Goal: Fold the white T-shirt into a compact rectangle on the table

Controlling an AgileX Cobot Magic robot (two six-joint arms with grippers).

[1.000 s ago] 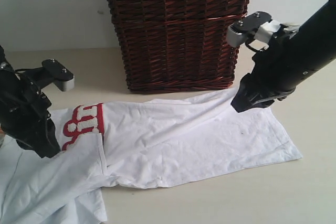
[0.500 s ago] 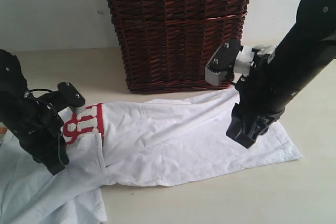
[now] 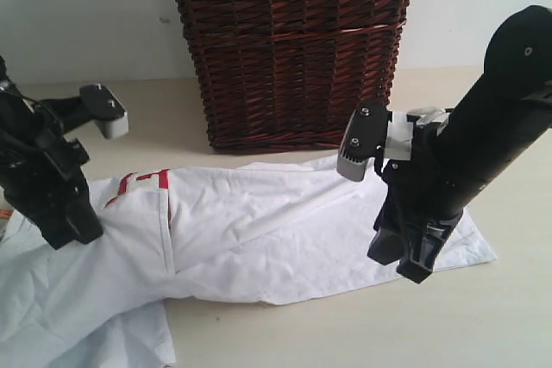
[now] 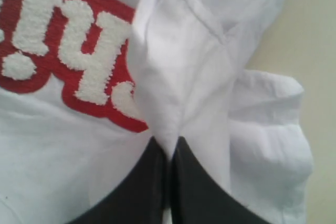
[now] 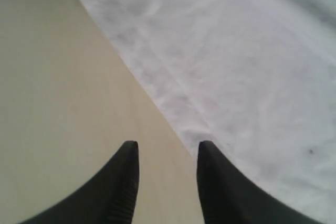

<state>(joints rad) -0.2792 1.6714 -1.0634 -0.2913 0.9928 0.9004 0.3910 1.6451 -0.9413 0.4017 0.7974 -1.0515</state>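
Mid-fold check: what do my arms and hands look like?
The left arm and right arm are matte black with rounded links. A grey bracket sits by each wrist, the right with white parts. The left hand and right hand have black, tapered fingers.

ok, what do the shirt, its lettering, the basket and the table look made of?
White T-shirt: looks like thin matte cotton-type knit; soft creases, stitched hem.
Lettering: fuzzy white pile, possibly chenille or flock, on red backing.
Basket: woven wicker or rattan, dark brown, slight sheen.
Table: smooth matte beige; material unclear.
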